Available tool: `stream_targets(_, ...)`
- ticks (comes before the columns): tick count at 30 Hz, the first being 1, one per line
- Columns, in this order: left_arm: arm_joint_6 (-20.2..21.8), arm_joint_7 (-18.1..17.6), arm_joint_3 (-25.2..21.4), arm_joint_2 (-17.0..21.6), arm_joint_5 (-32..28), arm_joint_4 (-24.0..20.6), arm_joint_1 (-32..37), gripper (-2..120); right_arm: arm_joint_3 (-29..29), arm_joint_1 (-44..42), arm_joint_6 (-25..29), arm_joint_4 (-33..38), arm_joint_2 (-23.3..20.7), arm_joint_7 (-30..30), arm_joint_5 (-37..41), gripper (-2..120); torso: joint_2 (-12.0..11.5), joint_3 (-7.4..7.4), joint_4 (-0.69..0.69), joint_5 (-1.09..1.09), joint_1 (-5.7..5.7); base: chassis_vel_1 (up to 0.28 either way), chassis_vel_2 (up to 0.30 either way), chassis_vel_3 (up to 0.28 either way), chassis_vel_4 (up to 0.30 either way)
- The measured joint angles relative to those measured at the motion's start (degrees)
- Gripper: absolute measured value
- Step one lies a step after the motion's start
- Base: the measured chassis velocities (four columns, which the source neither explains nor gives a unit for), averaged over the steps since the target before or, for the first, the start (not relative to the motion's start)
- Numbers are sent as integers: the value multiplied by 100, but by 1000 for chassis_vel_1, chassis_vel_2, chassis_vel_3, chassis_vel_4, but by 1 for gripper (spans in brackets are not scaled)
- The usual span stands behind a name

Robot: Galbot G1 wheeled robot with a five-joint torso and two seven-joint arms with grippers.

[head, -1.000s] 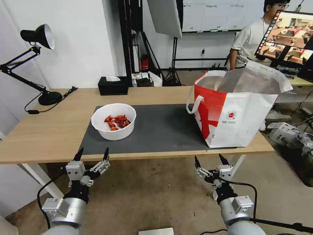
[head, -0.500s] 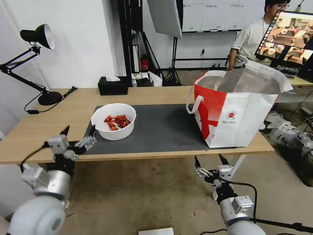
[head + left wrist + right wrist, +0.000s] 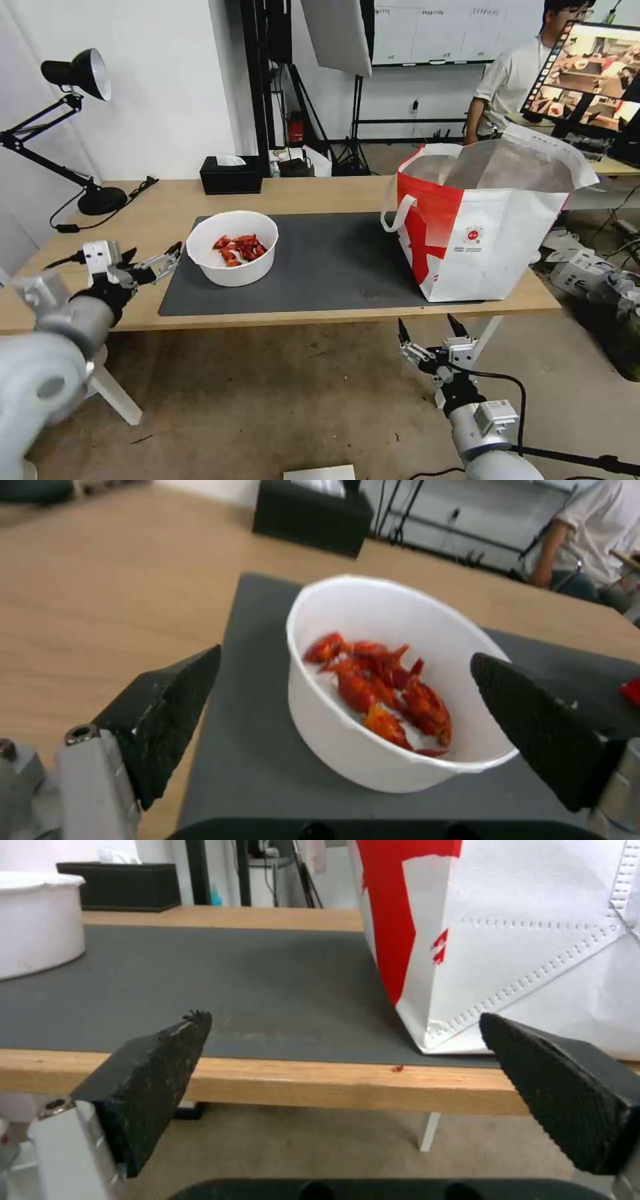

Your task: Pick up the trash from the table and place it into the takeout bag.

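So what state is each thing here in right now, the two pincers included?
Left pincer: open, empty, above the table's left part, short of the bowl.
Right pincer: open, empty, below the table's front edge.
White bowl: upright on the grey mat, holding red shellfish scraps.
Takeout bag: standing, mouth open.
Black tissue box: tissue sticking out.

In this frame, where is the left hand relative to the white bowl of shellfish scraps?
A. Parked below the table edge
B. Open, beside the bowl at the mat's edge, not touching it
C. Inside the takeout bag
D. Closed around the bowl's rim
B. The left hand is open over the table, short of the white bowl, with a gap visible between them.
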Motion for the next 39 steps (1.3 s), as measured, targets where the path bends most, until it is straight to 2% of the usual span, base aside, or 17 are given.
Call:
stream_targets(1,107,-31,74,57,-245,136,-170,100,0,0,0,0,0,0,0,100,0,0,0,0,0,0,0,0,0)
stream_targets(2,107,-31,74,57,-245,136,-170,100,0,0,0,0,0,0,0,100,0,0,0,0,0,0,0,0,0)
stream_targets(4,518,-141,268,198,-993,575,-639,100,0,0,0,0,0,0,0,100,0,0,0,0,0,0,0,0,0)
stream_targets(5,518,-141,268,198,-993,575,-639,100,0,0,0,0,0,0,0,100,0,0,0,0,0,0,0,0,0)
stream_targets(8,805,-329,625,340,-1604,1122,-1263,100,0,0,0,0,0,0,0,100,0,0,0,0,0,0,0,0,0)
stream_targets(11,866,-345,757,367,-1743,1276,-1469,100,0,0,0,0,0,1,0,100,0,0,0,0,0,0,0,0,0)
stream_targets(15,977,-360,1208,372,-2035,1737,-2079,100,0,0,0,0,0,0,0,100,0,0,1,0,0,0,0,0,0)
stream_targets(20,1042,-355,1548,325,-2029,1913,-2435,100,0,0,0,0,0,0,0,100,0,0,0,1,0,0,0,0,0)
stream_targets(23,1110,-473,1948,191,-1907,2117,-2805,100,0,0,-1,0,0,0,1,100,0,0,0,0,0,0,0,0,0)
stream_targets(27,1132,-559,2230,110,-1802,2257,-3021,100,0,0,0,0,0,0,0,100,0,0,-1,2,0,0,0,0,0)
stream_targets(39,1124,-899,2817,-166,-1274,2738,-3384,100,0,0,-1,0,0,1,0,100,0,0,0,0,0,0,0,0,0)
